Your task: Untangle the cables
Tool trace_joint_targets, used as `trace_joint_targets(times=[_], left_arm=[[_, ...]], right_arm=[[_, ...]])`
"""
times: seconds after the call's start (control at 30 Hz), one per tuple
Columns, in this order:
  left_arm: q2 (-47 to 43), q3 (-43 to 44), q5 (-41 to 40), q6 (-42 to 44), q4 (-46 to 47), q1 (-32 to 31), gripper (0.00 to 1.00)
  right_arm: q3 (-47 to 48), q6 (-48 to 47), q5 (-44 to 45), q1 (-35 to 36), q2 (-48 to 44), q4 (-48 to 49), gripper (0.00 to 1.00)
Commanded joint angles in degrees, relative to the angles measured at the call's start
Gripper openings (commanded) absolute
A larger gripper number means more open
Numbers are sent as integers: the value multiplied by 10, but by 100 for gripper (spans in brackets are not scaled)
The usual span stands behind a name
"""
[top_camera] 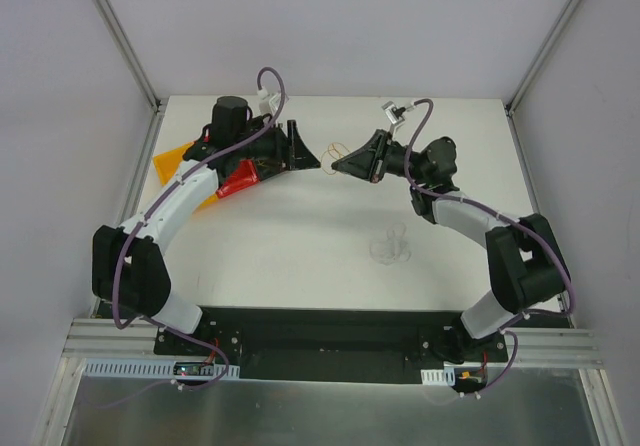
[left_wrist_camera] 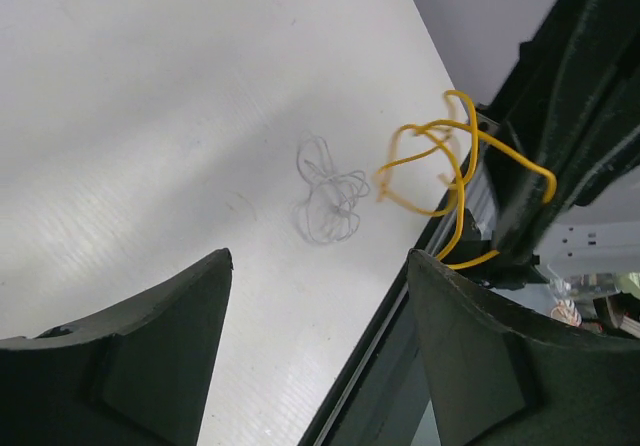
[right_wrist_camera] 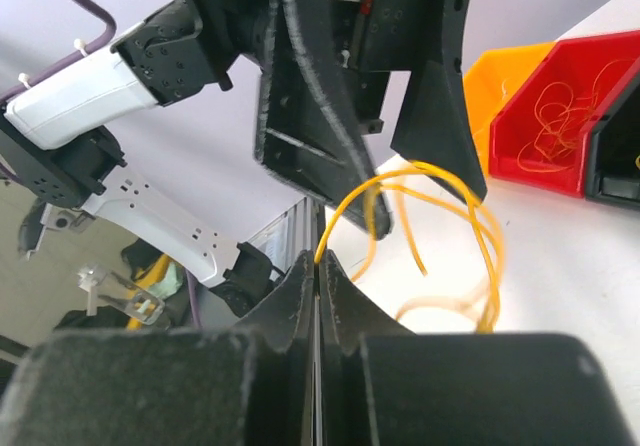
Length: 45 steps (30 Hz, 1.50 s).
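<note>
Your white table (top_camera: 300,236) sits between pale walls (top_camera: 60,66); at centre frame, the right claw (right_wrist_camera: 317,266) pinches the cables (right_wrist_camera: 400,174), left claw (left_wrist_camera: 320,258) spread.

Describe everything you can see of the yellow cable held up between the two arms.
The yellow cable is a thin, smooth, plastic-looking strand bent into several loose, overlapping loops. It hangs in the air above the white table, towards its far side. The right claw is shut on one stretch of it, and the loops spring out beyond the fingertips. The left claw is open, facing it, and apparently not touching it. Whether it is one strand or several cannot be told.
</note>
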Motion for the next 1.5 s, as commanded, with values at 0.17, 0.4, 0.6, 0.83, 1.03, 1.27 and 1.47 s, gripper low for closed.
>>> trace_joint_targets(times=[0.17,0.4,0.6,0.83,1.03,1.27,1.47], left_arm=[[-59,-5,-53,-2,-2,52,73],[-25,7,76,-22,50,12,74],[5,2,63,-27,50,-19,65],[13,-1,-12,-13,12,-12,56],[42,8,2,-9,5,-9,40],[57,31,-109,33,-88,-10,8],[57,79,-328,65,-190,-8,0]], right_arm=[[9,-131,38,7,-70,-108,0],[9,-135,43,18,-75,-107,1],[10,-143,48,35,-84,-107,1],[4,-162,65,75,-108,-107,1],[-10,-173,93,93,-134,-100,1],[-26,-205,121,109,-166,-112,0],[-44,-299,202,134,-229,-211,0]])
